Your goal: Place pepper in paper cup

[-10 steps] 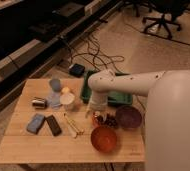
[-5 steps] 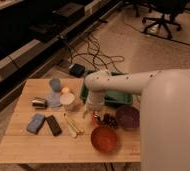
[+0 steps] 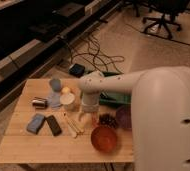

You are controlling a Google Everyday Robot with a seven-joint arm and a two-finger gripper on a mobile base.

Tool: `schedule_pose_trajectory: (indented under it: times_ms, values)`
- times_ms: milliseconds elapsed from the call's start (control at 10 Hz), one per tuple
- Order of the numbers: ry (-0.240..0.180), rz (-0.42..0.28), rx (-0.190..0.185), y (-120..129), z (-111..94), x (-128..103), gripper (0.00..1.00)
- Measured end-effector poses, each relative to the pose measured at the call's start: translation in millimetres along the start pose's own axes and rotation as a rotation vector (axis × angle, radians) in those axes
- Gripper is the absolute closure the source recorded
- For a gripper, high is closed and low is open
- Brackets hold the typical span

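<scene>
1. Camera view: the white arm reaches in from the right over the wooden desk. Its gripper points down, low over the middle of the desk.
2. The gripper is part open and has hold of nothing.
3. The pepper shows as a small red-orange patch right at the gripper's lower end, between it and the dark grapes. It is not gripped but lying on the desk.
4. The paper cup stands upright just left of the gripper and slightly behind it, apart from the pepper.
5. A grey-blue cup stands behind the paper cup, and a metal can to its left.
6. A blue pad and a black block lie side by side on the left front of the desk, with pale sticks just right of them.
7. An orange-red bowl sits at the front edge, and a purple bowl behind it, beside the grapes.
</scene>
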Motion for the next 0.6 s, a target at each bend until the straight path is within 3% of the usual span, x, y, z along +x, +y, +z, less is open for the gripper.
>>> schedule_pose_trajectory:
  times_ms: [600]
  values:
    - [0.019,-0.011,0.058,6.9,24.9,10.3,0.35]
